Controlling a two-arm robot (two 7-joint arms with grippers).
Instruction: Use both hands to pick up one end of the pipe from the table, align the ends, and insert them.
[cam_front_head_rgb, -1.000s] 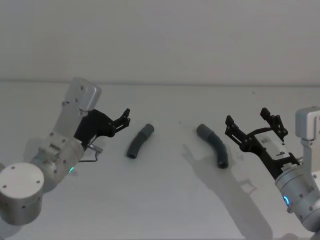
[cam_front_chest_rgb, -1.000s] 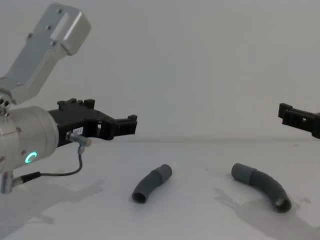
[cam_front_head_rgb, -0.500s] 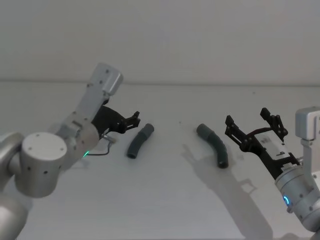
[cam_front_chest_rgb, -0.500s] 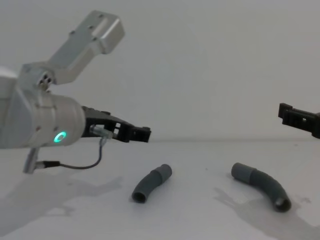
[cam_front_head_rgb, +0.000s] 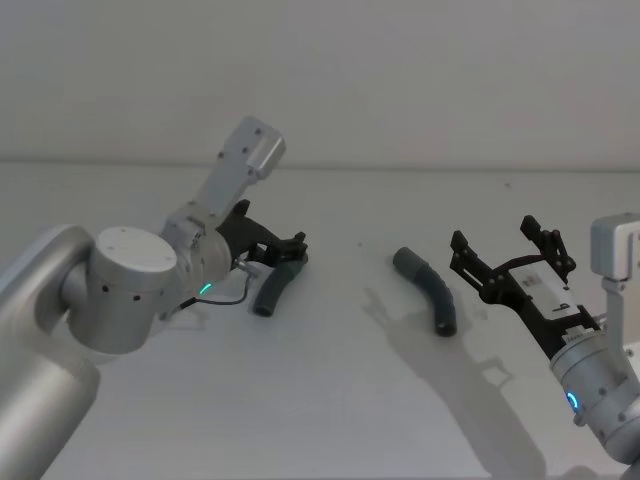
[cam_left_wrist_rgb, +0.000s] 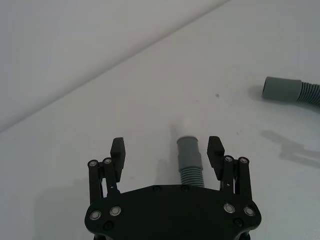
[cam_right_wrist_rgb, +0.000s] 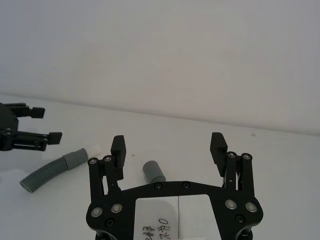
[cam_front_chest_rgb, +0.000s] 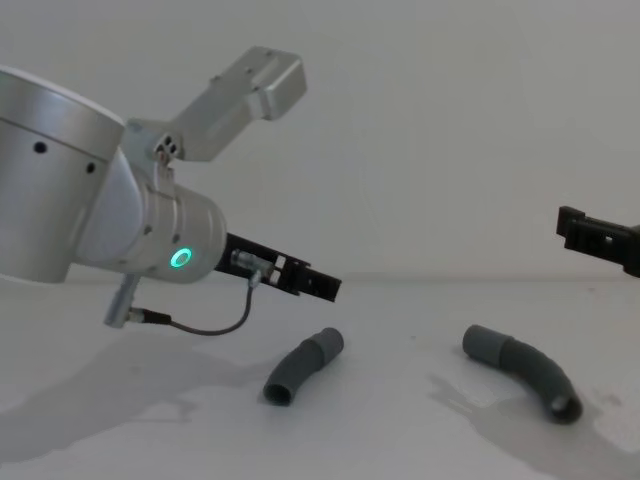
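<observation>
We have grasped nothing yet: our black left gripper (cam_left_wrist_rgb: 166, 145), jaws open, hovers over the short curved grey pipe piece (cam_front_head_rgb: 272, 290) on the white table (cam_front_head_rgb: 330, 400), our right gripper (cam_front_head_rgb: 495, 238) open-jawed near the longer piece (cam_front_head_rgb: 430, 288)

The left pipe (cam_left_wrist_rgb: 190, 156) and right pipe (cam_front_head_rgb: 430, 288) looked like matt grey plastic, ribbed along the bend and smooth beyond it. The left tool (cam_left_wrist_rgb: 166, 150) and right tool (cam_right_wrist_rgb: 168, 142) were matt black, studded with small shiny metal rivets (cam_left_wrist_rgb: 115, 211). The left arm (cam_front_chest_rgb: 60, 190) was satin silver metal, the counter (cam_front_head_rgb: 330, 400) smooth, matt and pale.
</observation>
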